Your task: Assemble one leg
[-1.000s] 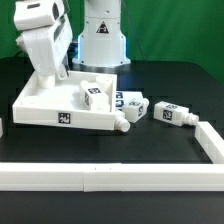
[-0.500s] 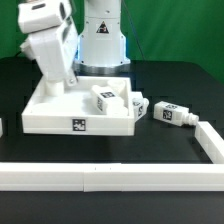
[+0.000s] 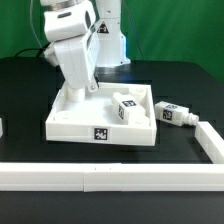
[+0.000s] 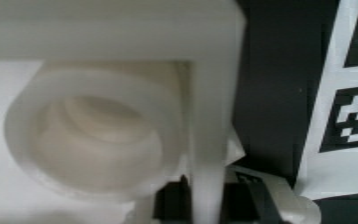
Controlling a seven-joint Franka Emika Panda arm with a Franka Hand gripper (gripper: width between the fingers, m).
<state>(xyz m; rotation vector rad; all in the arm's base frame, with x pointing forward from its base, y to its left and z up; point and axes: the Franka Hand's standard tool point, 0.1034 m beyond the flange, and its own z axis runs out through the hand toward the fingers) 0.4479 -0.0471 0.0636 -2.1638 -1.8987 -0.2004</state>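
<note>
Here the hand (image 3: 86, 93) pinches the panel (image 3: 100, 128) rim, which partly hides a leg (image 3: 125, 108).

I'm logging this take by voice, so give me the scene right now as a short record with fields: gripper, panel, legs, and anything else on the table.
gripper: gripper shut on the far rim of the panel
panel: white, square, raised rim, held above the black table; a corner hole shows in the wrist view
leg one: leg lying inside the panel, toward the exterior view's right
leg two: second leg on the table, beside the panel on the exterior view's right
legs fitted: none visible
surround: white rail along the front and right
</note>
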